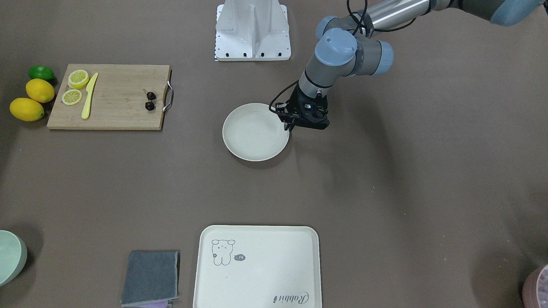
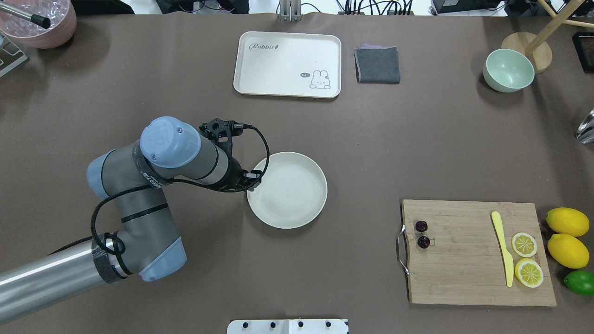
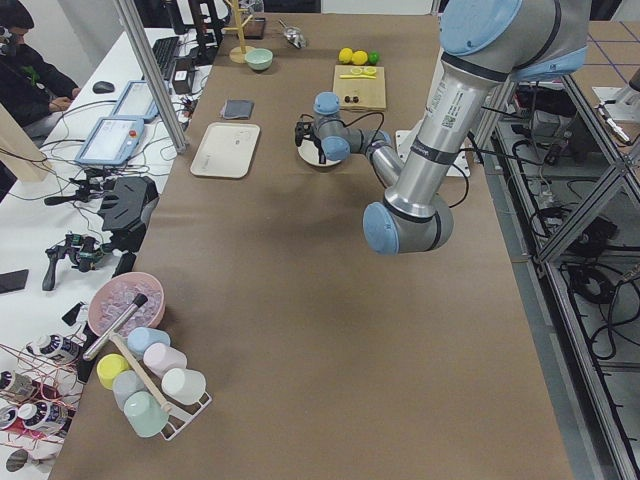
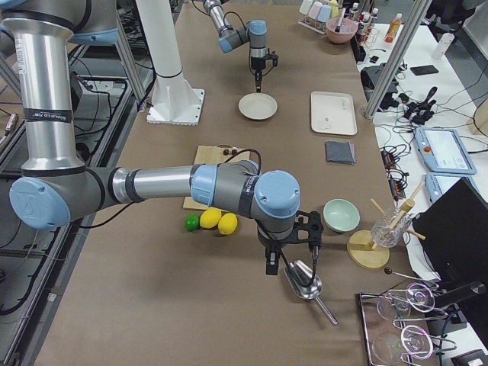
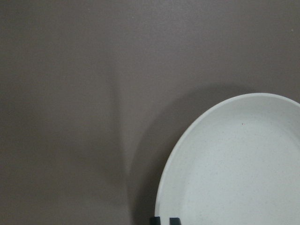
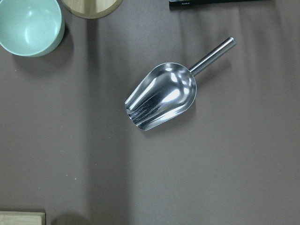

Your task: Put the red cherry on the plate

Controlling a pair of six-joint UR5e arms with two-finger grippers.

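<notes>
The red cherry (image 1: pixel 150 101) (image 2: pixel 422 234), a pair of tiny dark fruits joined by stems, lies on the wooden cutting board (image 1: pixel 115 107) near its metal handle. The round cream plate (image 1: pixel 255 131) (image 2: pixel 287 190) (image 5: pixel 234 164) stands bare mid-table. My left gripper (image 1: pixel 291 124) (image 2: pixel 250 178) (image 5: pixel 165 221) hovers at the plate's rim, far from the cherry. Its fingertips have the rim between them and are just starting to open. My right gripper (image 4: pixel 274 263) shows only in the exterior right view, above a metal scoop (image 6: pixel 161 96). I cannot tell whether it is open or shut.
The board also holds two lemon slices (image 2: pixel 526 257) and a yellow knife (image 2: pixel 503 248). Beside it lie two lemons (image 2: pixel 567 236) and a lime (image 2: pixel 580 282). A rectangular tray (image 2: pixel 287 46), a grey cloth (image 2: pixel 377 65) and a green bowl (image 2: pixel 508 70) line the far side.
</notes>
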